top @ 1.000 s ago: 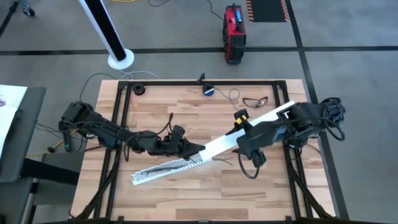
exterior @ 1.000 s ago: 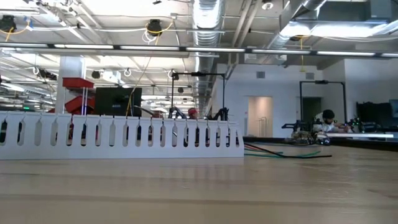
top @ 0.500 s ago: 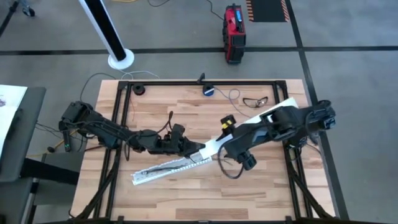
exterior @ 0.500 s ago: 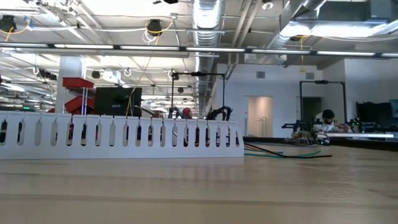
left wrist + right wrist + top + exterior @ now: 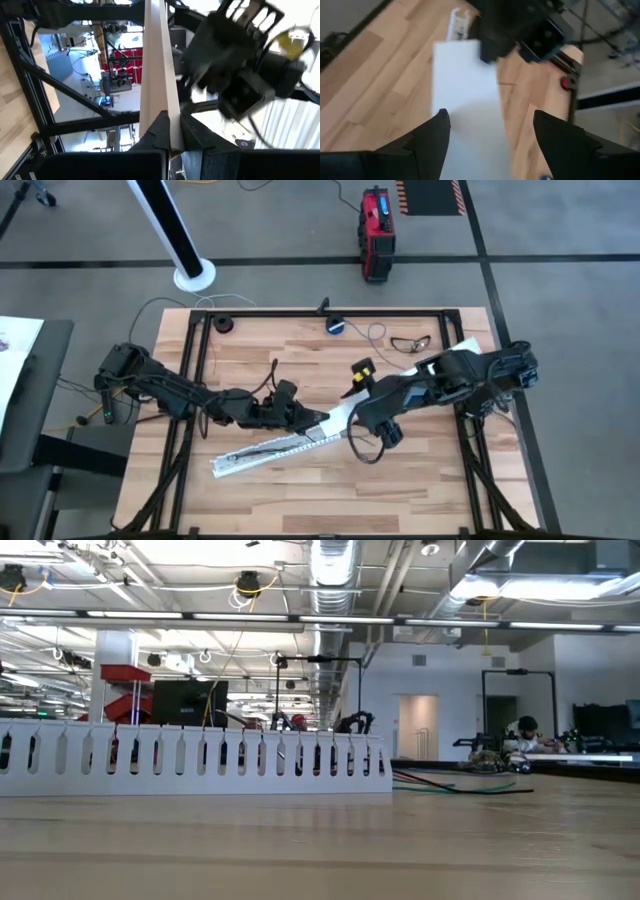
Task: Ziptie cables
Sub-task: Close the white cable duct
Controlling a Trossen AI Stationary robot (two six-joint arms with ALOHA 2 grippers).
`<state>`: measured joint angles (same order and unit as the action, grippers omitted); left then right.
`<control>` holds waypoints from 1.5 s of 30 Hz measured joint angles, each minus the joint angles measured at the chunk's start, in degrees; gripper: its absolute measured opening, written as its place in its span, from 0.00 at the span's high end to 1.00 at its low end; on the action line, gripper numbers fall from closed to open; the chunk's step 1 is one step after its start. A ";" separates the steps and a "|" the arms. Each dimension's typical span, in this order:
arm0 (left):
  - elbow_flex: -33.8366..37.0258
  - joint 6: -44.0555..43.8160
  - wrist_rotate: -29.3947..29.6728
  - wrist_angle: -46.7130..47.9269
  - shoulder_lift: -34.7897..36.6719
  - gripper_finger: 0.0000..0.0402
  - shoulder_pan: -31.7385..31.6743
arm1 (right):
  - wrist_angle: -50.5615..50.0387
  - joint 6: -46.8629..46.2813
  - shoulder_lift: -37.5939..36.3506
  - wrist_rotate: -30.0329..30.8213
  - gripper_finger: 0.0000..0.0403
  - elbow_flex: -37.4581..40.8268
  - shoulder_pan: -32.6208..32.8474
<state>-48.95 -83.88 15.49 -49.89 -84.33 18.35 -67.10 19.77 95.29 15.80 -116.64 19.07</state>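
Left pincer (image 5: 318,420), centre of the high view: closed on the edge of a long white flat strip (image 5: 345,412), the fingers (image 5: 161,131) pinching it narrowly in the left wrist view. Right pincer (image 5: 352,420), just right of centre in the high view: fingers (image 5: 434,134) spread wide, one on each side of the same white strip (image 5: 467,107), above it; contact cannot be told. White slotted strip (image 5: 262,450), lower left of centre in the high view: lies slanted on the tabletop (image 5: 400,480), its upper end meeting the flat strip beneath the left pincer; seen in the low view as a comb-like white wall (image 5: 200,758). Cables (image 5: 270,442): thin dark wires lying along the slotted strip, left of the left pincer. Small round blue-black device (image 5: 336,326), upper middle of the tabletop, with a pale cord (image 5: 375,333) beside it. Pair of safety glasses, upper right. Red case (image 5: 377,234) on the floor above the tabletop.
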 joint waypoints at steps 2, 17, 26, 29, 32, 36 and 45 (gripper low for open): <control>0.00 0.00 0.12 0.00 0.00 0.97 0.00 | -0.76 -0.16 -0.18 0.78 0.31 -0.02 -0.64; 0.00 -0.11 -0.36 0.00 0.00 0.97 0.00 | -2.56 -4.67 -0.09 -6.00 0.31 -0.02 -1.10; -0.02 -0.15 -0.32 -0.30 0.00 0.97 0.00 | -4.45 -7.76 -0.07 -6.85 0.31 -0.02 -0.57; -0.02 -0.17 -0.42 -0.43 0.00 0.97 0.02 | -4.70 -7.74 -0.07 -6.80 0.31 -0.02 -0.54; -0.02 -0.44 -0.40 -0.59 0.00 0.97 -0.02 | -5.13 -7.78 -0.07 -6.80 0.31 -0.02 -0.76; -0.02 -0.73 -0.40 -1.14 0.00 0.97 -0.04 | -4.89 -7.93 -0.07 -6.76 0.31 -0.01 -0.84; -0.04 -0.73 -0.48 -4.14 0.00 0.97 -0.04 | -6.07 -10.43 -0.04 -6.67 0.31 0.39 -2.08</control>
<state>-48.99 -84.61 15.02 -54.03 -84.33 18.31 -73.17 9.34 95.24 9.13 -116.25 16.99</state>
